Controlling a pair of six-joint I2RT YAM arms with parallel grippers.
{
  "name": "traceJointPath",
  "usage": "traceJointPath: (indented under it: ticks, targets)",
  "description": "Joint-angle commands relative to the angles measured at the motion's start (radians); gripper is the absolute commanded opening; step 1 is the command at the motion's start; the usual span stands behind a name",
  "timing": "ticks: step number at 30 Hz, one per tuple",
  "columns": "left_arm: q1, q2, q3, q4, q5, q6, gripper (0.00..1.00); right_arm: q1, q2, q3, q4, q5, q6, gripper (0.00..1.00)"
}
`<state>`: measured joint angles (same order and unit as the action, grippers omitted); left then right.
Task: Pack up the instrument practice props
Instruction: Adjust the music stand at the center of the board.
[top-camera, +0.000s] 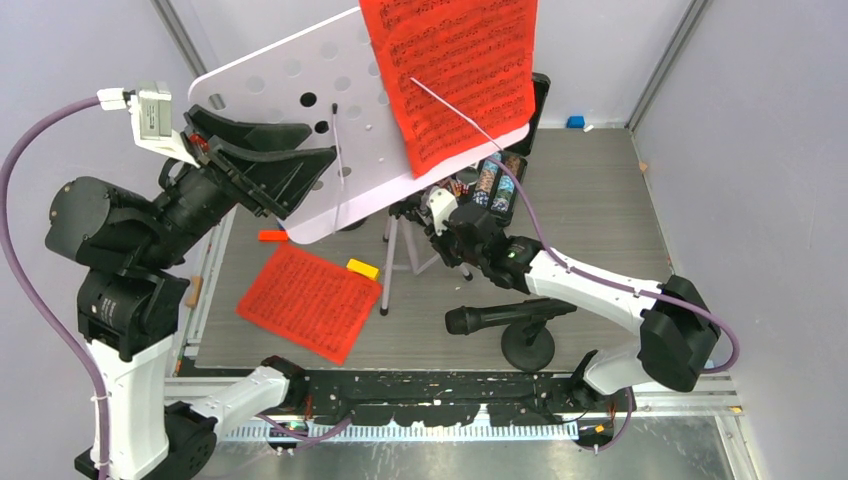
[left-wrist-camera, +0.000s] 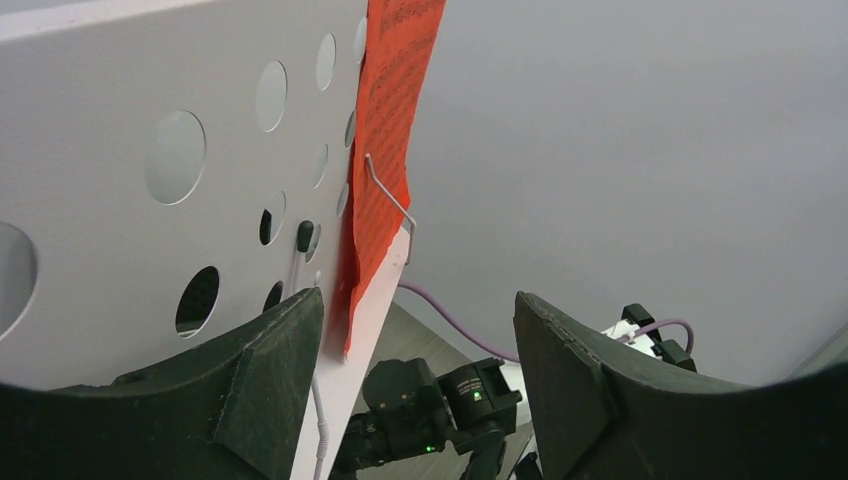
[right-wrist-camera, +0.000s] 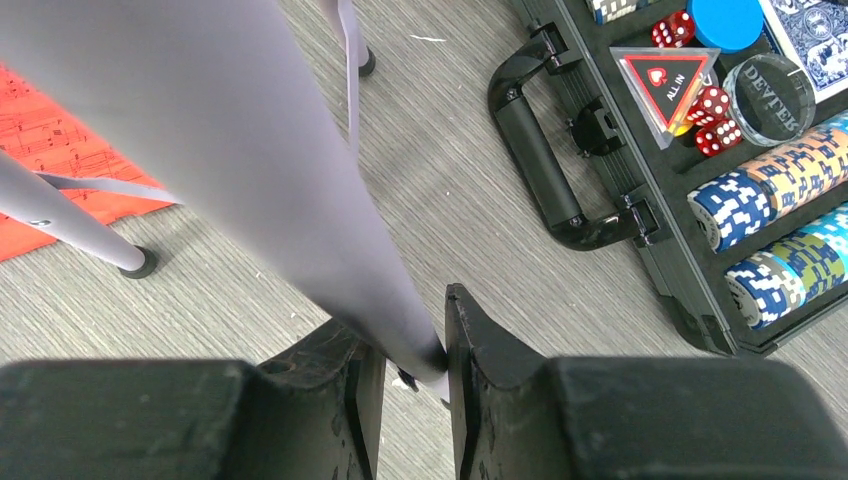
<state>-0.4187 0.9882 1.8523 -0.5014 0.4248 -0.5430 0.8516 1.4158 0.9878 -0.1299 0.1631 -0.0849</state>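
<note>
Right gripper (right-wrist-camera: 410, 335) is clenched on a silver tripod leg (right-wrist-camera: 300, 190) of the music rack (top-camera: 300, 90). Left gripper (left-wrist-camera: 415, 310) is released, jaws wide, and the rack's lower edge sits just inside its left finger. The rack stands tilted toward the back of the bench (top-camera: 600, 200). One red sheet-music page (top-camera: 455, 70) is held on it by a wire arm (a second page (top-camera: 310, 300) lies flat on the bench). My take: close the left onto bare white plate, not the paper. Hold the right firm too, or the stand could tip toward the poker chip case (right-wrist-camera: 700, 200). Then fold it down slowly so the page doesn't slide off.
</note>
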Motion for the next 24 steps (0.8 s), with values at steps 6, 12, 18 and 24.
traceJointPath:
  ticks: [6, 12, 18, 24]
  targets:
    - [0.004, 0.019, -0.013, 0.047, 0.035, -0.01, 0.72, -0.008, -0.045, -0.03, -0.156, 0.133, -0.05, 0.03]
    - [0.003, 0.027, -0.03, 0.049, 0.049, -0.006, 0.72, -0.008, -0.036, -0.039, -0.193, 0.162, -0.021, 0.02]
    - [0.0, 0.032, -0.05, 0.051, 0.062, -0.006, 0.72, -0.008, -0.035, -0.062, -0.238, 0.201, 0.005, 0.02]
    - [-0.01, 0.035, -0.05, 0.058, 0.063, -0.005, 0.72, -0.008, -0.07, -0.096, -0.239, 0.211, 0.048, 0.04]
